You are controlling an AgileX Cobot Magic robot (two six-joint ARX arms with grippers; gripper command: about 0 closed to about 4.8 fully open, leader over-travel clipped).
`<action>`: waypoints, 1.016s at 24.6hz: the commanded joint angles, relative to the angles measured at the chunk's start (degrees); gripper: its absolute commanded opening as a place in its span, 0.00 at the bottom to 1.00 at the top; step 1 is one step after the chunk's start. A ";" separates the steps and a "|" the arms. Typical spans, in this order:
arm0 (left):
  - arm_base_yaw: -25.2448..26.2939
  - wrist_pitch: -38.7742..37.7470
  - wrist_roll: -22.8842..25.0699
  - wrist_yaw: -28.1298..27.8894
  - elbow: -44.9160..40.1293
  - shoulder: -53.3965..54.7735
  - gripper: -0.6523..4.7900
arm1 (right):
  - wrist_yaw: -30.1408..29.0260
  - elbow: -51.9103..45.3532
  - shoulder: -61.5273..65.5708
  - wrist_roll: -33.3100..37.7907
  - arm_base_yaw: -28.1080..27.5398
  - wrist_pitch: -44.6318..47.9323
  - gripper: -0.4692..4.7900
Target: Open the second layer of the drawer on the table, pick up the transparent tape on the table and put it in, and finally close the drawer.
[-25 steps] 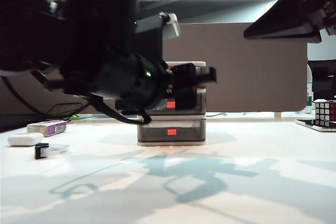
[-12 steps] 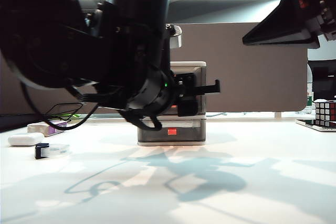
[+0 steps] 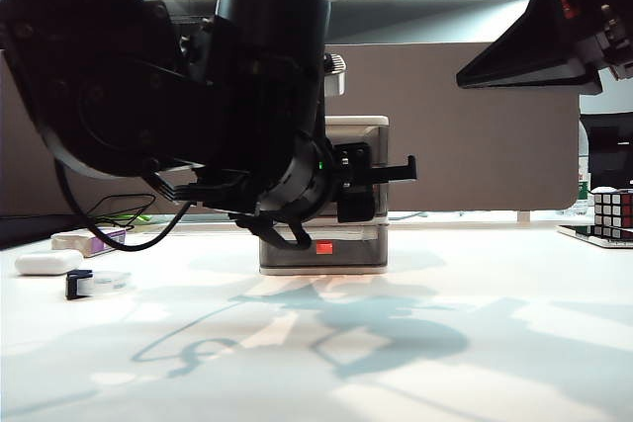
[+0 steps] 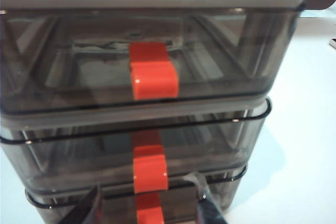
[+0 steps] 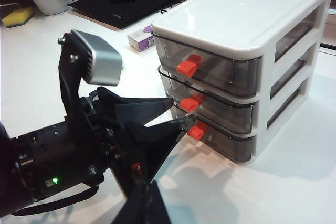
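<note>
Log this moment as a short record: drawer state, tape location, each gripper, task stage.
drawer: all three tiers shut
second layer: closed, red-orange handle ungrasped
transparent tape: on the table, far left, untouched
left gripper: jaws parted, fingertips at the handles, holding nothing
right gripper: raised at upper right, state unclear
stage: opening not yet done

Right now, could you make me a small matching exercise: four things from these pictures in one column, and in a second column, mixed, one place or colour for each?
Things:
1. second layer
2. transparent tape
3. left gripper
4. right gripper

Descriptions:
A. lies on the table, far left of the exterior view
B. middle grey tier of the drawer, red-orange handle
C. hangs high at the upper right of the exterior view
D. jaws apart, tips at the drawer's handles

Pairs: 1-B, 2-A, 3-D, 4-C
</note>
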 commanded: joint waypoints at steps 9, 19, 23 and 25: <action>0.74 0.52 0.20 -0.81 3.65 2.36 0.50 | -0.11 0.26 -0.15 -0.17 0.02 0.79 0.08; 1.14 -0.35 0.48 -2.43 4.87 2.71 0.50 | -0.11 0.24 -0.15 -0.17 0.02 0.52 0.08; 1.18 -0.24 0.46 -2.34 4.90 2.91 0.38 | -0.11 0.26 -0.15 -0.17 0.02 0.52 0.08; 1.18 -0.26 0.44 -1.81 4.90 2.91 0.34 | -0.11 0.26 -0.15 -0.17 0.02 0.52 0.08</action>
